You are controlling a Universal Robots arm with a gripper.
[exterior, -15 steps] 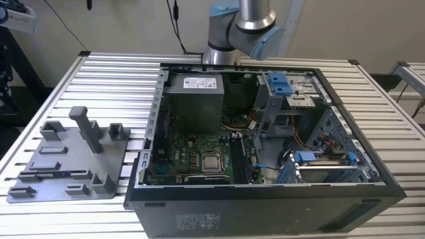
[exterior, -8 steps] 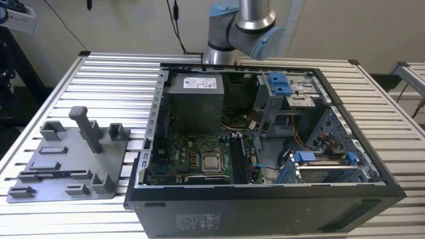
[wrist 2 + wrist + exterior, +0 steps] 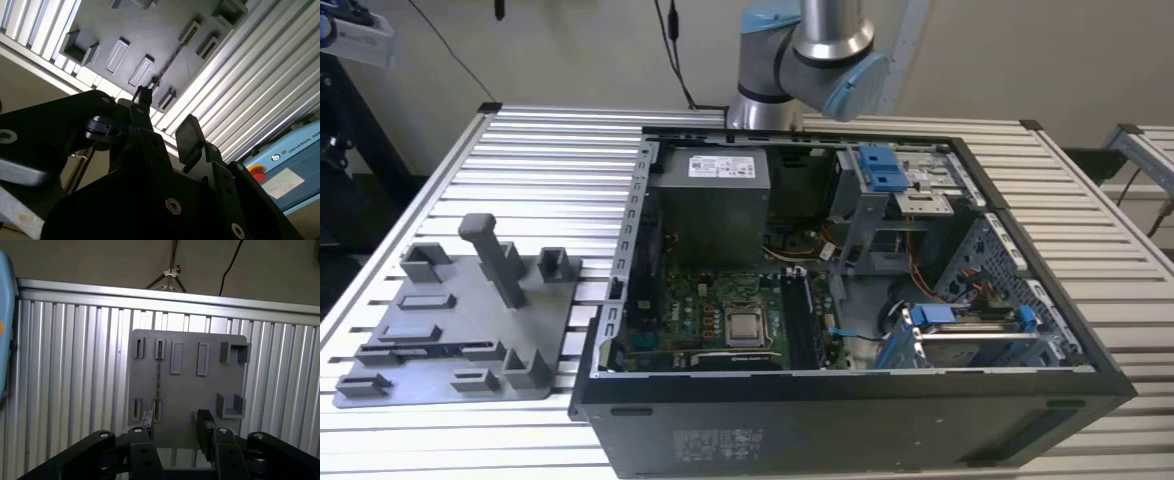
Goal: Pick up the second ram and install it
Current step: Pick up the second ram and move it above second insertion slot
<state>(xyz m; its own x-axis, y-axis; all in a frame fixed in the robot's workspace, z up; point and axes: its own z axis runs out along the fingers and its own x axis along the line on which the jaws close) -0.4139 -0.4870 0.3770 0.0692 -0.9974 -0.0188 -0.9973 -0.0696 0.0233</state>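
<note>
Worktop (image 3: 520, 150) carries two items. The computer case (image 3: 854, 400) lies open side up toward the exterior view's right. The fixture plate (image 3: 470, 322) lies just beside it toward the exterior view's left (contact between the two cannot be determined). The arm base (image 3: 781, 90) stands behind the case. Inside the case, the motherboard (image 3: 707, 310) lies on the floor with the power supply (image 3: 707, 200) behind it. In both wrist views the second ram (image 3: 158, 375) (image 3: 170, 62) sits on the fixture plate between slot blocks. The pincer (image 3: 175, 422) (image 3: 167, 117) hangs over the plate's edge, near one end of the ram.

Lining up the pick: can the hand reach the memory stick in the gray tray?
Probably yes: the open hand hangs over the gray tray, and nothing covers the memory stick, though it sits nearer one finger.
</note>
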